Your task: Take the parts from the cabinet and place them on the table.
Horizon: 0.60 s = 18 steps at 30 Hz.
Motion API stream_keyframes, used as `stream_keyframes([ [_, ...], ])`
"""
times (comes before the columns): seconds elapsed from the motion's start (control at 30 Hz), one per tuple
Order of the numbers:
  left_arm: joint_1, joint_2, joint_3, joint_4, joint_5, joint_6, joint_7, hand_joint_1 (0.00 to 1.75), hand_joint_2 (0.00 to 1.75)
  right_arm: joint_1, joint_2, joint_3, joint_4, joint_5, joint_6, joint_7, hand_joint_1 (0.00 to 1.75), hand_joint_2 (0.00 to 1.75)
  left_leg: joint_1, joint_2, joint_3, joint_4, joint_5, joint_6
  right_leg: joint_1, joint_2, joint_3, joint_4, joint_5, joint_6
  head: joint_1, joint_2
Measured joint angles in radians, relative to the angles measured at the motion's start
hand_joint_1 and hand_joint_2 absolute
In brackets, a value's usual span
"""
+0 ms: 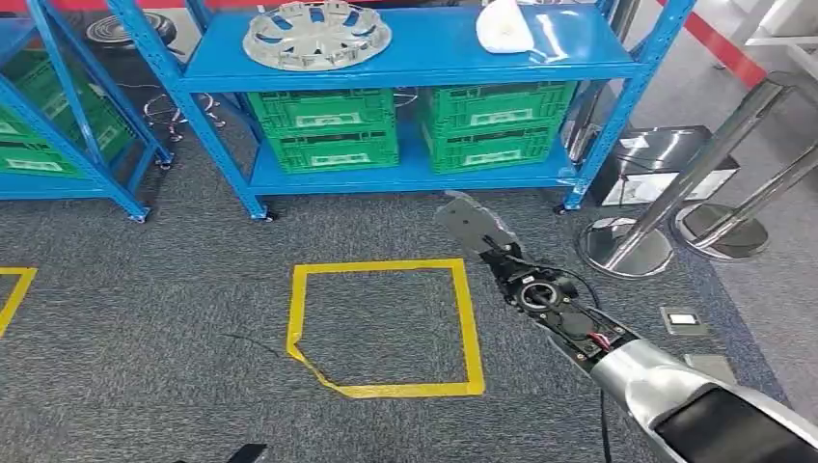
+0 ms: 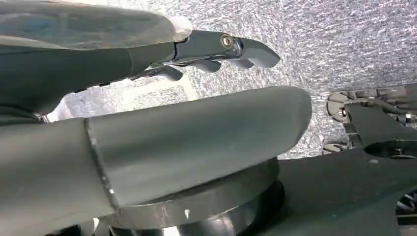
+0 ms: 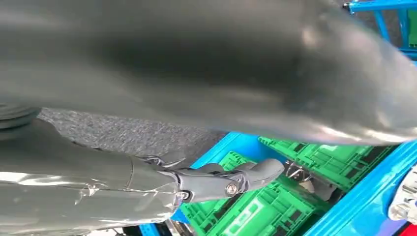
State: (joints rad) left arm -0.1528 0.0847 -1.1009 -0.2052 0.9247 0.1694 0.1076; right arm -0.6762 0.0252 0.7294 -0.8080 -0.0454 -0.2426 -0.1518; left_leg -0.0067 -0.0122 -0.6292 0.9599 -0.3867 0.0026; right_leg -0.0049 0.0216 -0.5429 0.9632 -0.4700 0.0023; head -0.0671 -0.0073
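A round silver wheel-cover part [image 1: 316,34] lies on the upper shelf of the blue rack [image 1: 405,176]. A white part [image 1: 504,26] sits to its right on the same shelf. My right hand [image 1: 473,224] is stretched forward over the carpet, in front of the rack's lower shelf and well below the parts. It holds nothing; in the right wrist view its fingers [image 3: 231,179] are extended toward the green crates [image 3: 275,206]. My left hand [image 2: 221,49] hangs over the grey carpet with its fingers loosely extended and nothing in them.
Two stacks of green crates [image 1: 333,125] fill the rack's lower shelf. A second blue rack [image 1: 58,106] stands at the left. A yellow taped square [image 1: 386,328] marks the carpet ahead. Chrome stanchion bases [image 1: 627,246] and a grey box [image 1: 666,159] stand at the right.
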Motion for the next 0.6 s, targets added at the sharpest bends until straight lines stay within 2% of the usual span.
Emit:
stream_keyframes([
  [0.57, 0.0, 0.0, 0.0, 0.0, 0.0, -0.002, 0.0, 0.0, 0.0, 0.0, 0.0, 0.001, 0.0, 0.0, 0.0, -0.001, 0.0, 0.0, 0.001, 0.0, 0.002, -0.001, 0.0, 0.0, 0.002, 0.0, 0.002, 0.0, -0.001, -0.001, 0.0, 0.0],
  [0.6, 0.0, 0.002, 0.0, 0.0, 0.0, -0.004, 0.0, 0.0, 0.0, 0.0, 0.0, 0.002, 0.0, 0.0, 0.0, -0.003, 0.0, 0.0, -0.005, 0.0, 0.001, 0.005, -0.007, 0.011, -0.002, 0.0, 0.004, -0.005, -0.002, 0.004, 0.0, 0.0],
])
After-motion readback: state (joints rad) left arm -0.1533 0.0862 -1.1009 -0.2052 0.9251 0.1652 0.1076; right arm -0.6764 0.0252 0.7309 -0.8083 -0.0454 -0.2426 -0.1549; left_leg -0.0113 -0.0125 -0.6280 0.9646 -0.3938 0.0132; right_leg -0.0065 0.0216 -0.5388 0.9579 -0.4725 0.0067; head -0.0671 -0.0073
